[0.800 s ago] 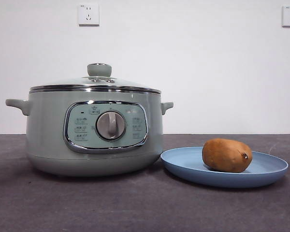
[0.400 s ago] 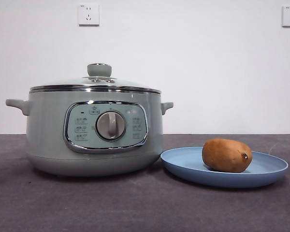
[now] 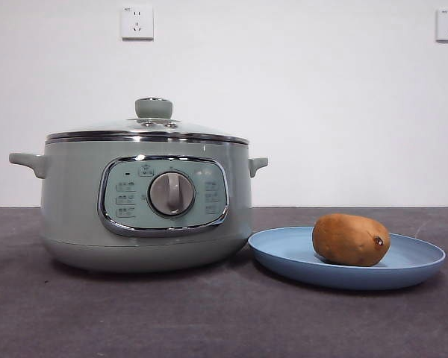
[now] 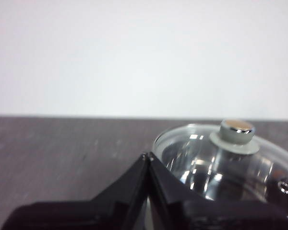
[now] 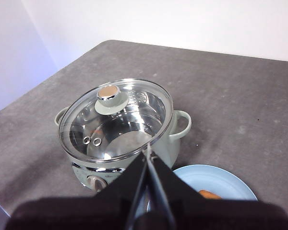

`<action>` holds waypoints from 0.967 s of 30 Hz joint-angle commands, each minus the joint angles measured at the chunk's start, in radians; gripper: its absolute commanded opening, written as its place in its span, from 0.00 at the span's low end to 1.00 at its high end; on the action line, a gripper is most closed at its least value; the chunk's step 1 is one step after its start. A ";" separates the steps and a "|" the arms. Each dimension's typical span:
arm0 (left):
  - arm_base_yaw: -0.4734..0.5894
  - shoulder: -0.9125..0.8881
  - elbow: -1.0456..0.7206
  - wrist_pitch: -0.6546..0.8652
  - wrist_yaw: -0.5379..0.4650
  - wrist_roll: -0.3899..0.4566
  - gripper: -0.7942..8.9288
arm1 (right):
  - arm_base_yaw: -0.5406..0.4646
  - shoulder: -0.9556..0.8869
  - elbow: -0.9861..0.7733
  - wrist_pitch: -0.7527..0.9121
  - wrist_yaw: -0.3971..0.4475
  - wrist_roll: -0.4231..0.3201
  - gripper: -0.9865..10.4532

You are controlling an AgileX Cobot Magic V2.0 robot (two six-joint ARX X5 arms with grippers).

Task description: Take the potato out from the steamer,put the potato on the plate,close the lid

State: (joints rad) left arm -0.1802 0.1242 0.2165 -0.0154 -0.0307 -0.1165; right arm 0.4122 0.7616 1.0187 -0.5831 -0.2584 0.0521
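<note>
The sage-green steamer [image 3: 145, 205] stands at the left with its glass lid [image 3: 145, 128] seated on the chrome rim. To its right the brown potato [image 3: 350, 239] lies on the light-blue plate [image 3: 284, 257]. My left gripper [image 4: 148, 158] is shut and empty, hanging beside the lid [image 4: 230, 160] and clear of its knob. High above, my right gripper [image 5: 147, 149] is shut and empty, looking down on the steamer [image 5: 170, 143], the lid [image 5: 116, 120] and the plate [image 5: 206, 177], where only a sliver of potato [image 5: 210, 194] shows. Neither arm appears in the front view.
The dark grey tabletop [image 3: 209, 321] spreads in front of the pot and plate. A white wall with two sockets [image 3: 137, 22] stands behind. In the right wrist view the table's edge [image 5: 38, 86] runs far behind the steamer.
</note>
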 commanded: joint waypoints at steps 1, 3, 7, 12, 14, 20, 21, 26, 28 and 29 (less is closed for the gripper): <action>0.044 -0.046 -0.089 0.098 0.033 -0.024 0.08 | 0.001 -0.001 0.001 0.005 0.003 -0.008 0.09; 0.069 -0.073 -0.130 0.105 0.039 -0.043 0.08 | 0.001 -0.001 0.001 0.005 0.003 -0.008 0.09; 0.108 -0.114 -0.201 0.100 0.041 -0.096 0.08 | 0.001 0.000 0.001 0.005 0.003 -0.008 0.09; 0.117 -0.122 -0.214 -0.019 0.046 -0.112 0.08 | 0.001 -0.001 0.001 0.005 0.003 -0.008 0.09; 0.118 -0.122 -0.214 -0.084 0.041 -0.112 0.08 | 0.001 -0.001 0.001 0.004 0.003 -0.008 0.09; 0.141 -0.122 -0.214 -0.173 0.038 -0.116 0.08 | 0.001 -0.001 0.001 0.004 0.003 -0.008 0.09; 0.148 -0.122 -0.214 -0.172 0.037 -0.116 0.08 | 0.001 -0.001 0.001 0.001 0.003 -0.008 0.09; 0.177 -0.122 -0.214 -0.167 0.033 -0.116 0.08 | 0.001 -0.001 0.001 -0.003 0.003 -0.008 0.09; 0.176 -0.122 -0.214 -0.167 0.033 -0.116 0.08 | 0.001 -0.001 0.001 -0.003 0.003 -0.008 0.09; 0.176 -0.122 -0.214 -0.167 0.033 -0.116 0.08 | 0.001 -0.001 0.001 -0.003 0.003 -0.008 0.09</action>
State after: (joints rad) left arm -0.0067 0.0048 0.0174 -0.1864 0.0040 -0.2295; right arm 0.4122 0.7616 1.0187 -0.5903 -0.2584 0.0521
